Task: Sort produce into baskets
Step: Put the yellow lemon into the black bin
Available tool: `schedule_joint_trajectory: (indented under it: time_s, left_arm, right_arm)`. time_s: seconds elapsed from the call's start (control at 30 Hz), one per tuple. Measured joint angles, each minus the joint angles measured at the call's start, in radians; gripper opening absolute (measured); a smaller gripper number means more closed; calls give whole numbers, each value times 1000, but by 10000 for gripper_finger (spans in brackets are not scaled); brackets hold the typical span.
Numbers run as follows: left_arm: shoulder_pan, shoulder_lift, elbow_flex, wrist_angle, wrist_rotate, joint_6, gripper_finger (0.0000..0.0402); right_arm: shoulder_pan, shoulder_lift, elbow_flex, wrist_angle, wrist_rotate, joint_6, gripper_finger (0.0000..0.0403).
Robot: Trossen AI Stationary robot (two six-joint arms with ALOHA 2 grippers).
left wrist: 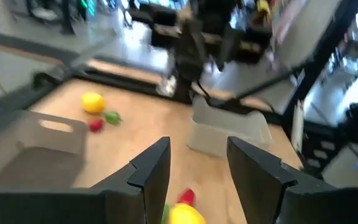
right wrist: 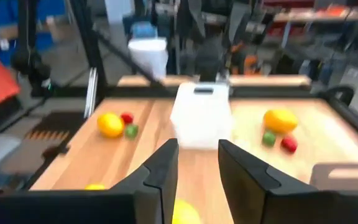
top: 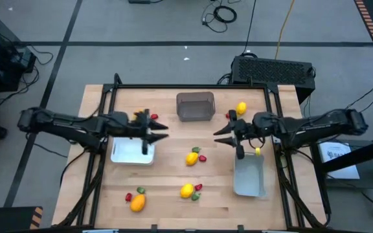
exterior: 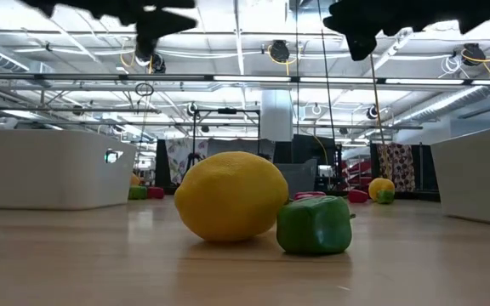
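My left gripper (top: 163, 132) is open and empty above the table, left of centre; it also shows in its wrist view (left wrist: 197, 177). My right gripper (top: 216, 136) faces it from the right, open and empty, and shows in its wrist view (right wrist: 197, 171). A yellow fruit (top: 192, 158) with a red and a green piece (top: 202, 155) lies on the table between and nearer than the two grippers. The dark grey basket (top: 195, 106) stands at the far middle. One white basket (top: 133, 151) stands under the left arm, the other white basket (top: 249, 175) under the right arm.
More produce lies on the table: a yellow fruit (top: 241, 108) with a red piece at the far right, a yellow fruit (top: 186, 190) with small pieces at the near middle, an orange fruit (top: 137, 203) at the near left, and an orange and red pair (top: 149, 117) beside the left gripper.
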Motion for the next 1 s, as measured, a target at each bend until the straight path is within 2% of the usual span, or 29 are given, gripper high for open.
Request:
schedule_joint_trajectory:
  time_s: [0.17, 0.3, 0.5, 0.67, 0.8, 1.0]
  left_arm:
    - [-71, 203, 221, -161, -11, -3, 166]
    - [-109, 349, 403, -347, -69, -61, 166]
    - [-150, 536, 620, -580, -82, -108, 166]
    - [-171, 648, 711, -642, -102, -121, 166]
    - [-166, 707, 714, -630, -54, -215, 166]
    - [-146, 774, 715, -623, -103, -116, 166]
  right_arm:
    - [33, -6, 42, -155, 6, 13, 107]
    - [54, -12, 46, -171, 7, 48, 107]
    - [74, -19, 46, -174, 8, 92, 107]
    - [74, -31, 46, -173, 8, 91, 107]
    - [74, -39, 46, -172, 8, 74, 107]
    - [73, -38, 46, -180, 8, 56, 106]
